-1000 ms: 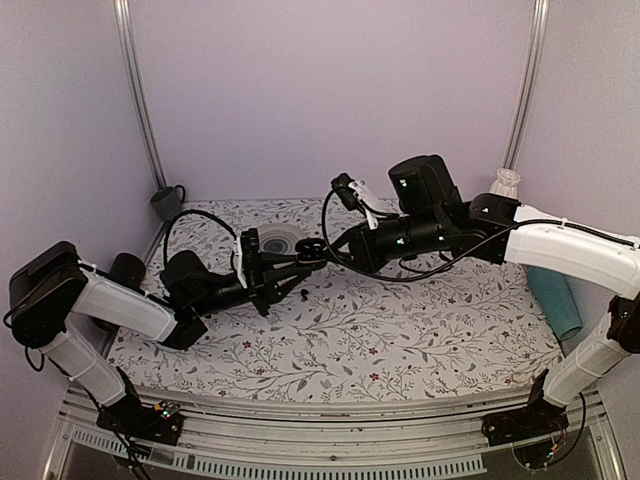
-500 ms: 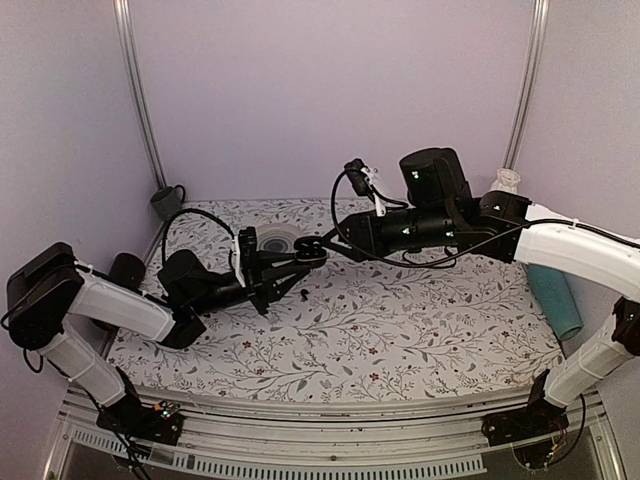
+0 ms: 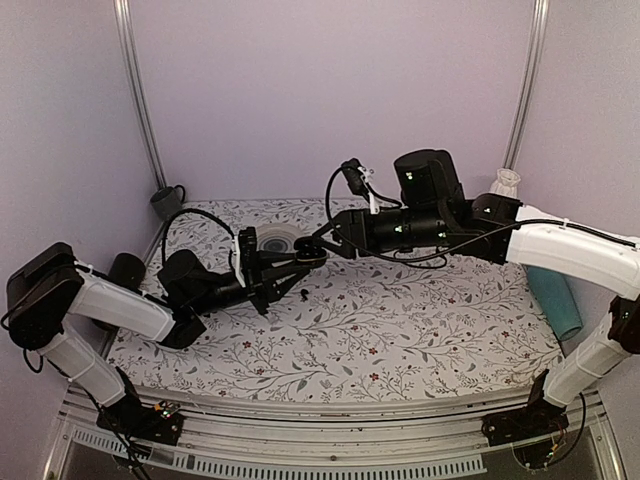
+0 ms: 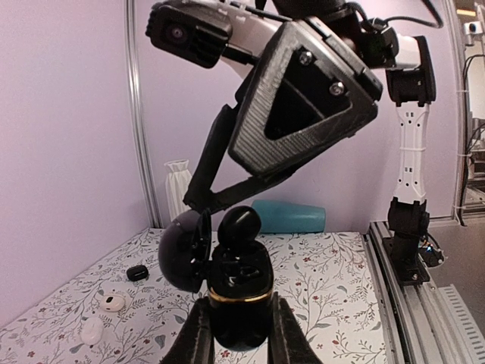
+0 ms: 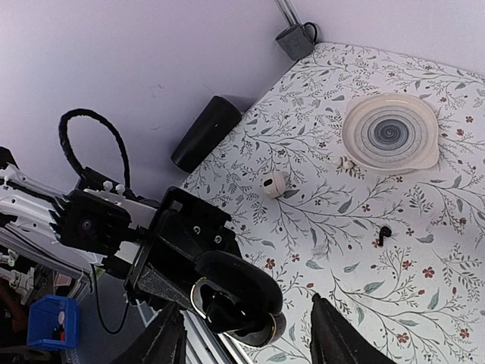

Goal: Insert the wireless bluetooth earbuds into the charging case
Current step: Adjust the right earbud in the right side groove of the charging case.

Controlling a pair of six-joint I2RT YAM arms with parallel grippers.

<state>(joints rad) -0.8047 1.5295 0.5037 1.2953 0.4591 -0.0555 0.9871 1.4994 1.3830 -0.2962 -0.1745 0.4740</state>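
A black cylinder (image 3: 127,270) lies at the far left of the flowered bench (image 3: 400,330), with a grey mug (image 3: 168,202) in the corner behind it. The left arm (image 3: 110,305) reaches in from that side, and its tool (image 4: 239,318) is clamped on the case (image 4: 239,284), one finger on each flank, holding it upright above the bench near the middle. The lid (image 4: 184,248) stands swung open to the left. One earbud (image 4: 239,222) sits in the mouth of the case, with its rounded top showing above the rim.

Just behind the case in the top view lies a pale plate (image 3: 278,240) with a dark spiral. The right wrist view shows a white oval case (image 5: 274,183) on the bench near the plate, two tiny white bits (image 5: 345,162) at its edge, and a second earbud (image 5: 383,233) lying loose on the cloth, well apart from the case. A small black lump (image 4: 137,271) rests farther back in the left wrist view.

The right tool (image 5: 244,307) hangs just over the open case, its fingers spread and gripping nothing. Whether a fingertip touches the seated earbud cannot be told. The right arm (image 3: 570,250) stretches in from the right. A white vase (image 3: 506,183) stands in the far right corner and a teal cylinder (image 3: 555,300) lies along the right wall.
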